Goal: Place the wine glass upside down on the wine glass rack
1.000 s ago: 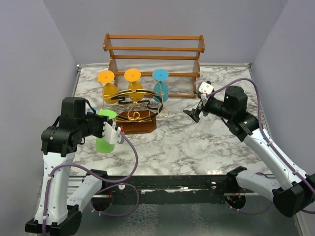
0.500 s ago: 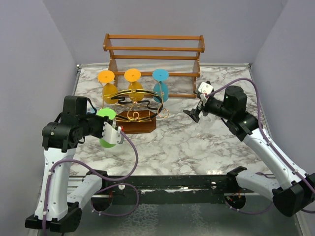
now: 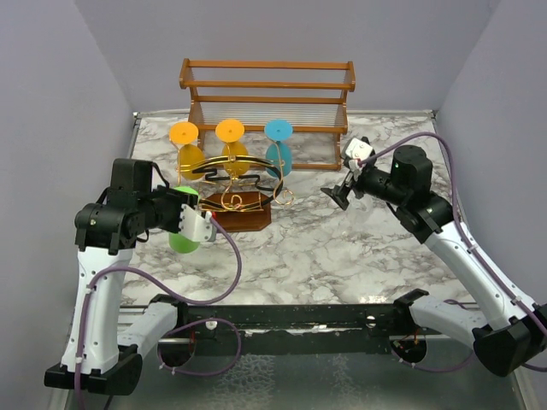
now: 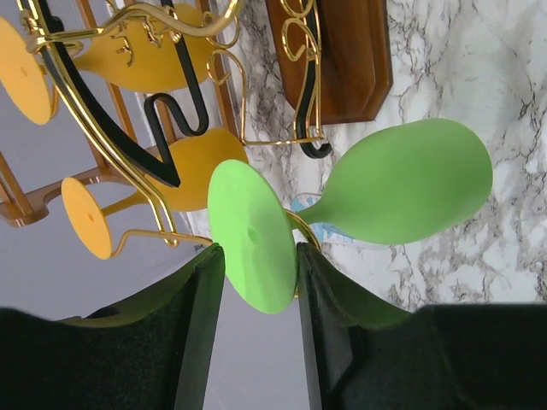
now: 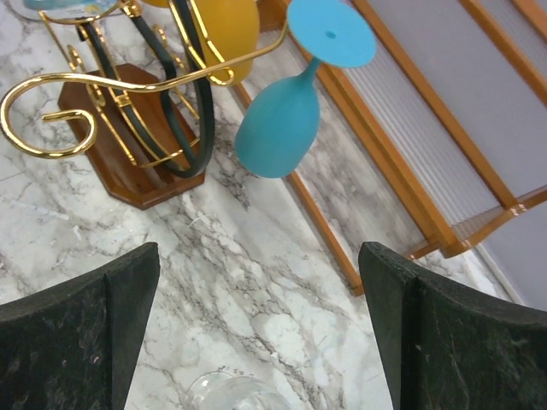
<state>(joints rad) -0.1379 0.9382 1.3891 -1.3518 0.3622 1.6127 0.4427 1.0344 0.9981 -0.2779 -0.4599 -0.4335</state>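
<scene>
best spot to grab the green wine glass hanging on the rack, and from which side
Probably the flat foot of the green wine glass, pinched from the near left, where the left hand is. The glass hangs bowl down with its stem at the gold wire of the wine glass rack, so the far side is crowded.

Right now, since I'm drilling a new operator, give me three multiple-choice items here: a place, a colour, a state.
1. Blue glass hangs at the wine glass rack's: A right end B left end C base.
2. Glass between the left fingers: A orange B green C blue.
3. Right fingers: A shut on a glass B open, empty C gripping the rack.
Key: 1A, it hangs on the rightmost wire; 2B, the green wine glass has its foot between them; 3B, wide apart, nothing between.
</scene>
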